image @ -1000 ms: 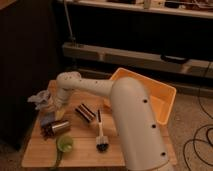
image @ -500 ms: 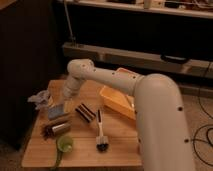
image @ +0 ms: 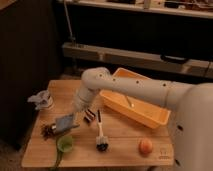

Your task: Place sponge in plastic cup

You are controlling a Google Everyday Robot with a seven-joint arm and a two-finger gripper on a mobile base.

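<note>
A crumpled clear plastic cup (image: 42,100) stands at the left edge of the wooden table (image: 125,142). My gripper (image: 68,119) is over the table's front left, to the right of the cup and nearer the front. A grey-blue flat block (image: 64,122), apparently the sponge, sits right at the gripper's tip. It is gripped. My pale arm (image: 125,87) reaches in from the right across the table.
A dark brown object (image: 48,131) lies left of the gripper. A green scoop-like thing (image: 64,145) and a dish brush (image: 101,136) lie at the front. A small dark item (image: 90,116), an orange tray (image: 150,114) and an orange fruit (image: 145,146) are to the right.
The arm has swung back to the right, uncovering the table's right front and the fruit. The gripper has come up from beside the cup.
</note>
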